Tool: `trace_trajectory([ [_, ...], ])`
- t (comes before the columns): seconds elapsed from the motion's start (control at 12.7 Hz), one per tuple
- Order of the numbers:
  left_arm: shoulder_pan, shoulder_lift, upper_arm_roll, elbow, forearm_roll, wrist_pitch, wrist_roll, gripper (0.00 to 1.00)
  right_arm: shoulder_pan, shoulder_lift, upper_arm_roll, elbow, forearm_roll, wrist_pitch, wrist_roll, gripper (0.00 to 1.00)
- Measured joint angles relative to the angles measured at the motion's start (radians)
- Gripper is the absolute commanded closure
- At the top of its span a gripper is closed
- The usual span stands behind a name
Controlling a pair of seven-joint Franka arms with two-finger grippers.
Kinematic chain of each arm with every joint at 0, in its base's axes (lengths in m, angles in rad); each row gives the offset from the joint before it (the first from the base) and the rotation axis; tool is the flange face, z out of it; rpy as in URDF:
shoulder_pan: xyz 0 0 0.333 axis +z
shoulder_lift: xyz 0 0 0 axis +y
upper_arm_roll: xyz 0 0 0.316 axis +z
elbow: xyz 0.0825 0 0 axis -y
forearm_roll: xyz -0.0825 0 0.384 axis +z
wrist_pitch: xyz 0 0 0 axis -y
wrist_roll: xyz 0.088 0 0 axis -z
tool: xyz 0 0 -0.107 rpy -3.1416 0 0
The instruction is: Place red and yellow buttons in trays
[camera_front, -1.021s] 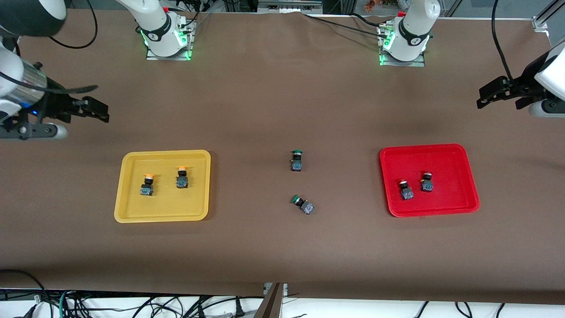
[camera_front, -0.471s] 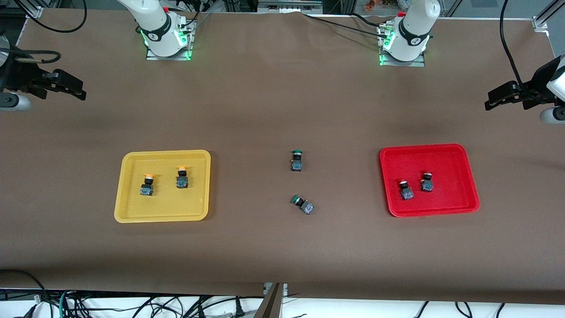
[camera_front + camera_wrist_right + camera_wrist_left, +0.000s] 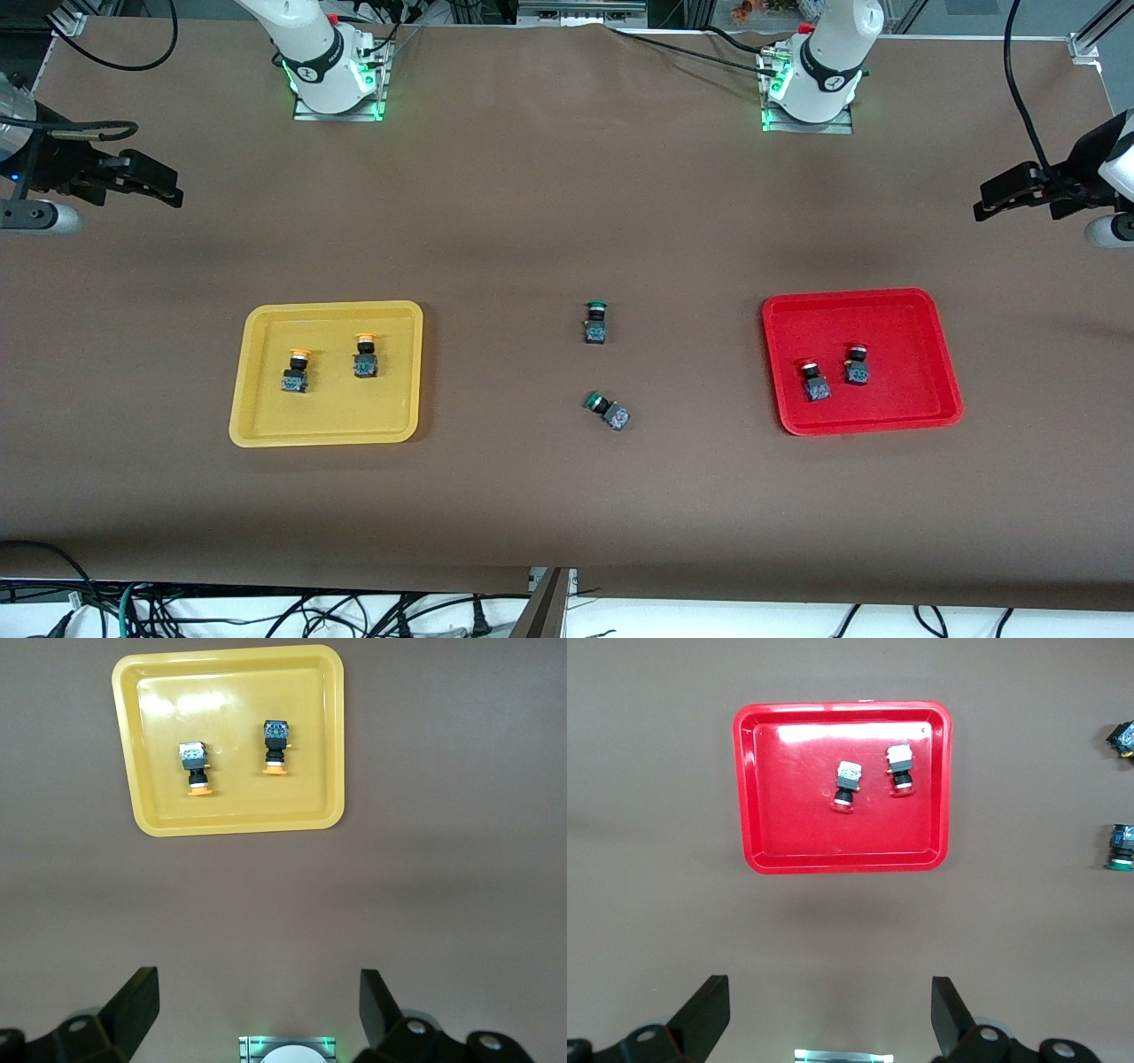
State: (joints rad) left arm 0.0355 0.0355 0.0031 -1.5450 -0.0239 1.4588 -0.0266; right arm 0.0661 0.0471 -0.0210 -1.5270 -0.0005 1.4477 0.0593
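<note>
Glossy, smooth plastic on red tray (image 3: 757,788) and yellow tray (image 3: 142,753), glare patches on both floors. Matt brown, paper-like sheet over counter (image 3: 532,204), faintly creased.

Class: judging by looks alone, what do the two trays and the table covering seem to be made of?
Yellow tray and red tray: probably moulded plastic, glossy, with bright glare patches on their floors. Table covering: matte brown sheet, perhaps paper or felt; no glare.
</note>
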Motion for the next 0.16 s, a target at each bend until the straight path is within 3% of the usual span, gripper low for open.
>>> trace_trajectory([
  [0.16,0.0,0.0,0.0,0.0,0.0,-0.001,0.0,0.0,0.0,0.018,0.0,0.028,0.0,0.0,0.0,0.0],
])
